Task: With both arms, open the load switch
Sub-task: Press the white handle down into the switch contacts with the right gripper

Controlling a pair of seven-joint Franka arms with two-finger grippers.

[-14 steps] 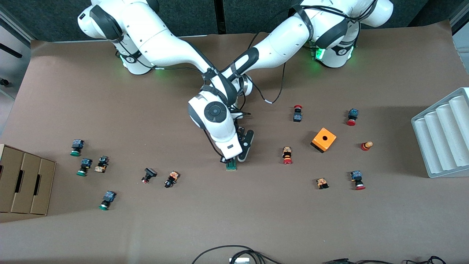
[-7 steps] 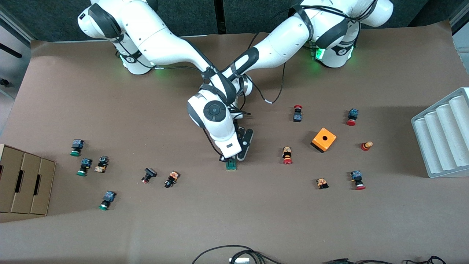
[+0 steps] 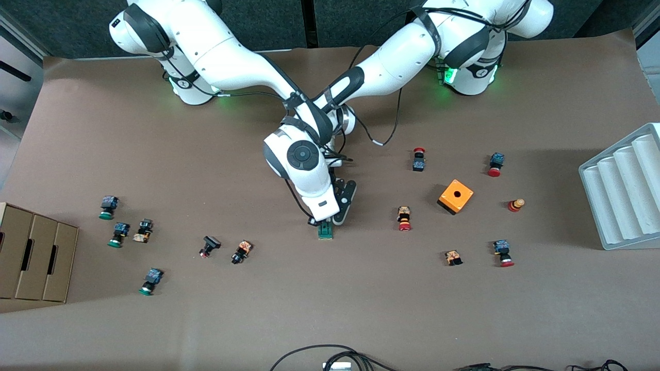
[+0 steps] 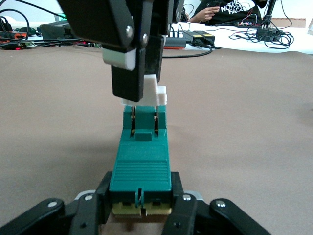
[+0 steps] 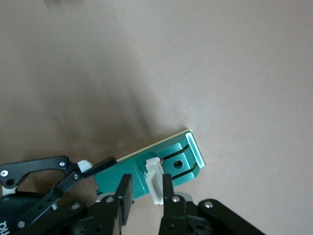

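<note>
The load switch (image 3: 325,231), a narrow dark-green block, lies mid-table. My left gripper (image 4: 142,200) lies low along the table and is shut on the green body's end (image 4: 141,171) that is farther from the front camera. My right gripper (image 5: 144,196) comes down from above and is shut on the white sliding piece (image 5: 154,182) at the switch's other end (image 5: 181,164). In the front view the right hand (image 3: 322,203) covers most of the switch, and the left gripper (image 3: 337,219) shows beside it. The white piece (image 4: 152,93) stands raised above the green body.
An orange cube with a hole (image 3: 456,196) and several red-capped buttons (image 3: 404,218) lie toward the left arm's end. Green-capped buttons (image 3: 119,234) and a cardboard box (image 3: 36,257) are toward the right arm's end. A grey ribbed tray (image 3: 624,190) stands at the table's edge.
The right hand has crept slightly away from the front camera; the switch has stayed in place. Both grips are unchanged.
</note>
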